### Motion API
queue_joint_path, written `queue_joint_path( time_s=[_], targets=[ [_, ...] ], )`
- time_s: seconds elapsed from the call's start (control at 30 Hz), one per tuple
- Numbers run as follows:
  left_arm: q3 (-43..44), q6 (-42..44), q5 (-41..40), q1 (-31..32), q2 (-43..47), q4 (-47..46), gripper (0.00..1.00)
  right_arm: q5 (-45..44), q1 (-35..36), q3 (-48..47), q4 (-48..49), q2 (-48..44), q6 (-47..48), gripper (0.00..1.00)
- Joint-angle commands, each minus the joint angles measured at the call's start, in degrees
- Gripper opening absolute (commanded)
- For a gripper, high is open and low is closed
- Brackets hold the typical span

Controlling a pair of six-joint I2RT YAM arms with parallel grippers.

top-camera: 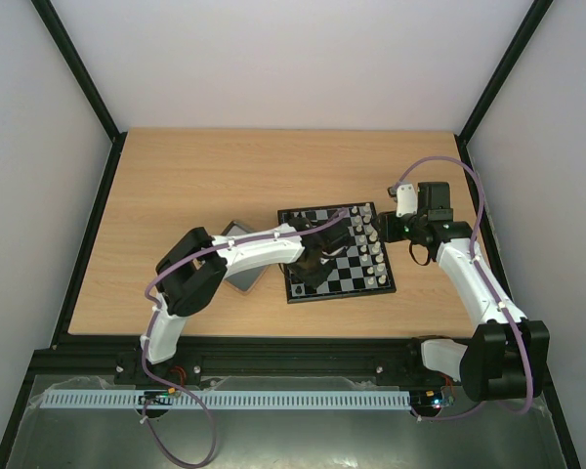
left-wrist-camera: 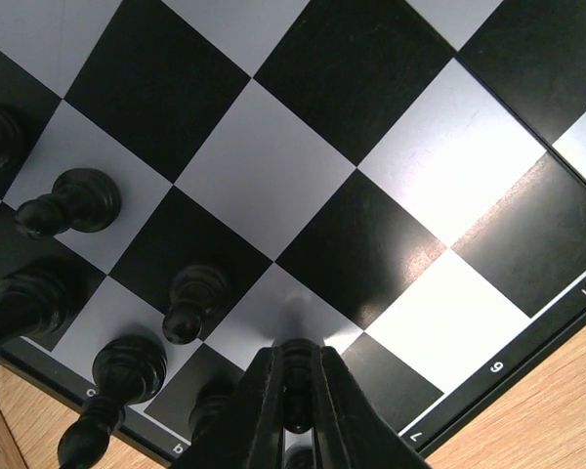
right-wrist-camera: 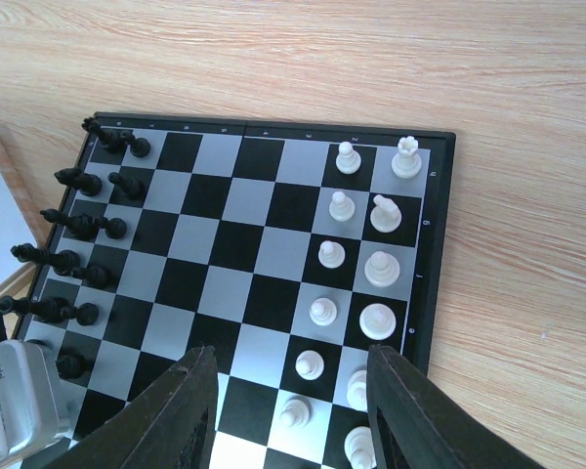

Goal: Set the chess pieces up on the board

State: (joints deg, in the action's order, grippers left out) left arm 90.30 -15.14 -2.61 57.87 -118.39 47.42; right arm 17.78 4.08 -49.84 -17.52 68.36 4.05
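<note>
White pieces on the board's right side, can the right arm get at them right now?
Probably yes. The right gripper hangs open just over the white pieces, with nothing between. The left gripper, shut on what looks like a black piece, is over the other side of the board.

And there was the wooden table (top-camera: 225, 176), pale grain running left to right, filling the middle of the scene. Left of centre on it lay a grey square tray (top-camera: 237, 232), turned on the diagonal and partly covered from above. White walls (top-camera: 293, 59) closed off the far side and both flanks, with black frame posts (top-camera: 78, 68) slanting up at the far corners. Along the near edge ran a black rail (top-camera: 293, 347), then a white slotted strip (top-camera: 273, 400) on a grey metal shelf (top-camera: 303, 440).
</note>
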Motion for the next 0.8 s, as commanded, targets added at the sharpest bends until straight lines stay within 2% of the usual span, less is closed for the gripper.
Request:
queue_joint_path(
  time_s=[0.0, 0.23, 0.43, 0.77],
  targets=[
    [1.5, -1.0, -0.4, -0.5, -1.2, -0.2, 0.02, 1.0, -0.3, 0.8, -0.3, 0.0, 0.5, 0.44],
    [1.5, -1.8, -0.5, -1.0, -0.9, -0.6, 0.03, 1.2, -0.3, 0.8, -0.3, 0.1, 0.5, 0.44],
    [2.0, -1.8, -0.5, -1.0, -0.4, -0.4, 0.14, 1.3, -0.2, 0.7, -0.3, 0.1, 0.5, 0.44],
    [1.7, -1.9, -2.0, -1.1, 6.1, 0.1, 0.22, 1.5, -0.3, 0.7, -0.4, 0.2, 0.5, 0.44]
  ],
)
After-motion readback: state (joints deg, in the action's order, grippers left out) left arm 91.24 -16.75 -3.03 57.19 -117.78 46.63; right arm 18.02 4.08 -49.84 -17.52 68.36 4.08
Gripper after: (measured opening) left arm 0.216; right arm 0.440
